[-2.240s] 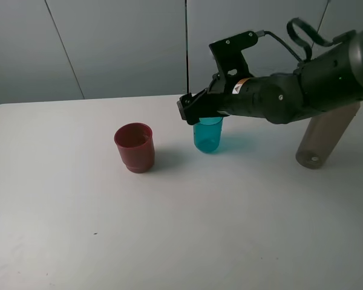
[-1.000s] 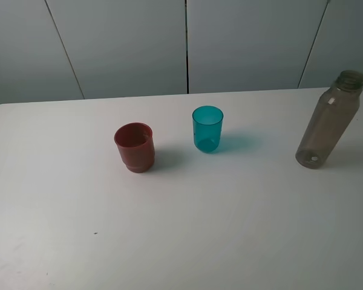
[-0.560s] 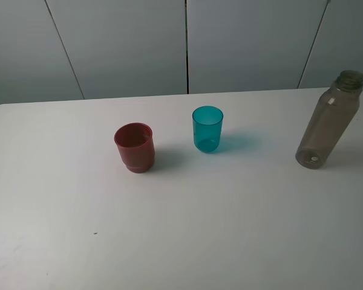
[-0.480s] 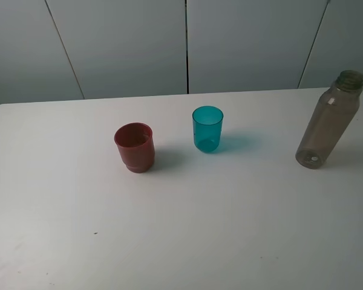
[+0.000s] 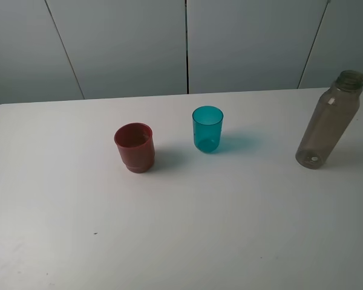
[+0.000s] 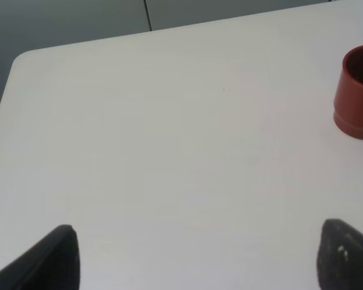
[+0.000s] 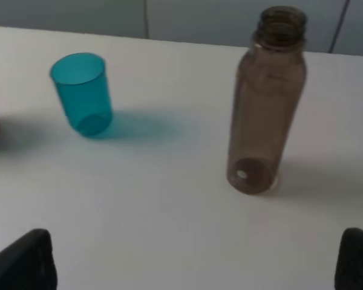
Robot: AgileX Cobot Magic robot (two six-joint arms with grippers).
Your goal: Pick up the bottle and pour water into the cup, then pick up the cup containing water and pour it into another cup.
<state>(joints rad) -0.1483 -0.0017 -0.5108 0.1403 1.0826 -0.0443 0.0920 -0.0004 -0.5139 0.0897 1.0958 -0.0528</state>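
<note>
The tall smoky grey-brown bottle [image 5: 328,121] stands capless at the table's right side; it also shows in the right wrist view [image 7: 265,103]. The teal cup [image 5: 207,128] stands upright mid-table and shows in the right wrist view [image 7: 81,93]. The dark red cup [image 5: 135,147] stands upright to its left and shows in the left wrist view [image 6: 357,92]. Neither arm is in the exterior view. My left gripper [image 6: 193,257] is open and empty, well away from the red cup. My right gripper [image 7: 193,263] is open and empty, short of the bottle.
The white table [image 5: 187,229] has a rounded far left corner [image 6: 24,60]. A grey panelled wall [image 5: 127,42] stands behind the table's back edge.
The right arm, which reached over the teal cup 2.2 s ago, has pulled back out of the exterior view. The bottle and both cups have not moved.
</note>
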